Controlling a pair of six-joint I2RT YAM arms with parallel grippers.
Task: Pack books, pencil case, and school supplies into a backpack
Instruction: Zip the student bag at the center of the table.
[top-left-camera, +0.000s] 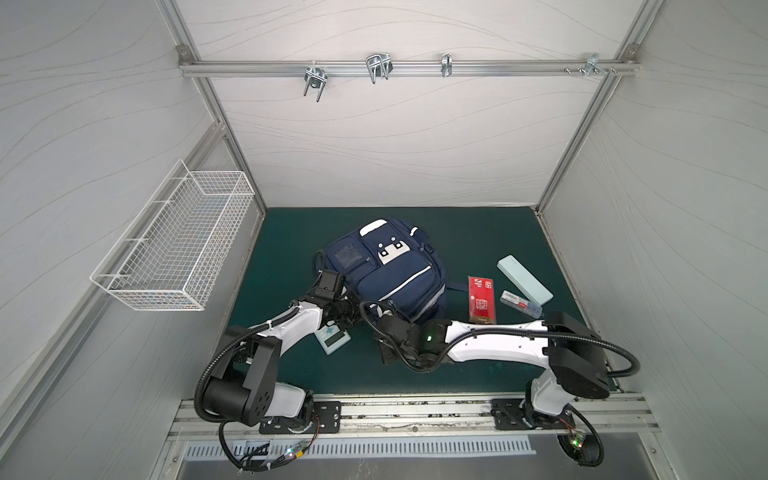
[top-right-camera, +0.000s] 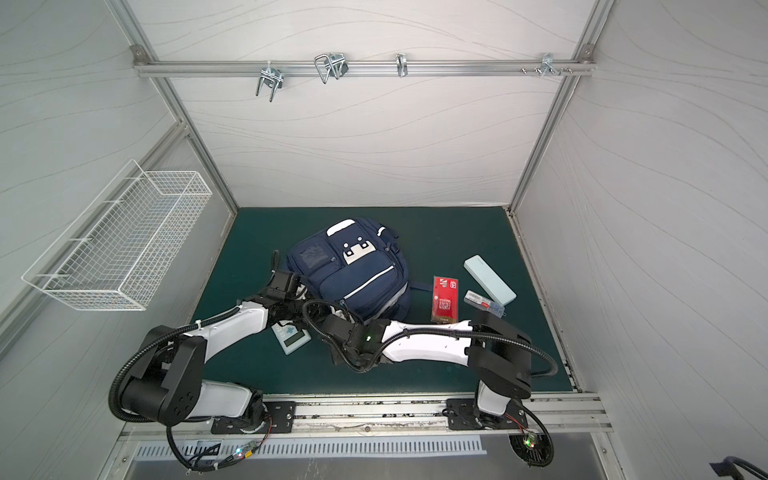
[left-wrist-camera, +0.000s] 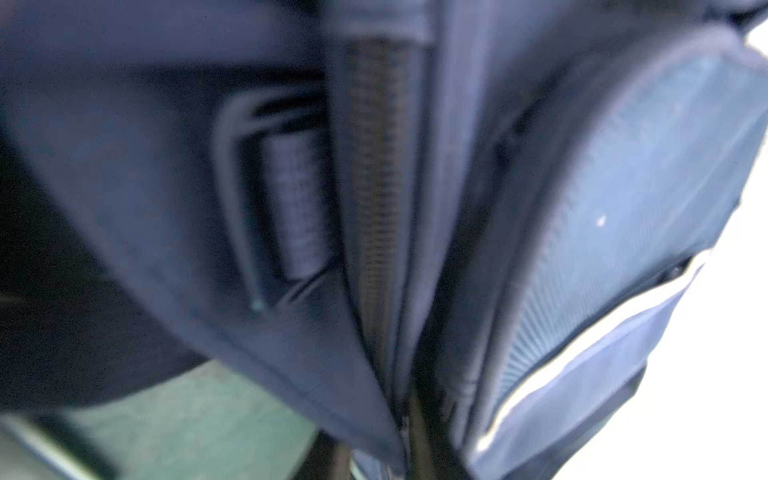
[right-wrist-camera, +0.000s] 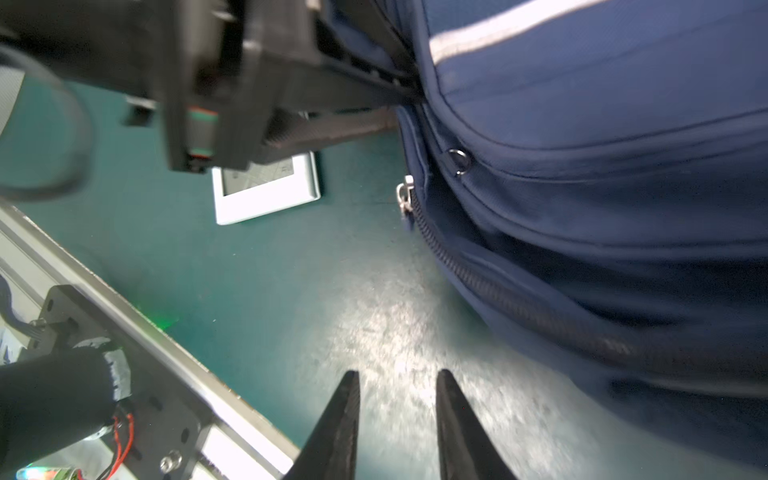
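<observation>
Backpack (top-left-camera: 395, 274) lying mid-mat (top-left-camera: 291, 232), front pockets facing up. Left gripper (right-wrist-camera: 399, 106) reaching into backpack's zipper edge; cannot tell whether fingers are clamping fabric. Right gripper (right-wrist-camera: 399, 374) hovering over bare mat beside backpack, jaws standing partly apart, holding nothing. Calculator (top-left-camera: 333, 338) lying under left arm; red book (top-left-camera: 481, 299), clear box (top-left-camera: 521, 304), pencil case (top-left-camera: 525, 282) lying near right arm.

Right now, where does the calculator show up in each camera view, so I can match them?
In a top view: calculator on the green mat, partly under the left arm, beside the backpack.
In a top view: same spot.
Left wrist: not recognisable; blurred backpack fabric fills it.
Right wrist: its screen end, partly behind the left end effector.
Shared landmark: the navy backpack.
</observation>
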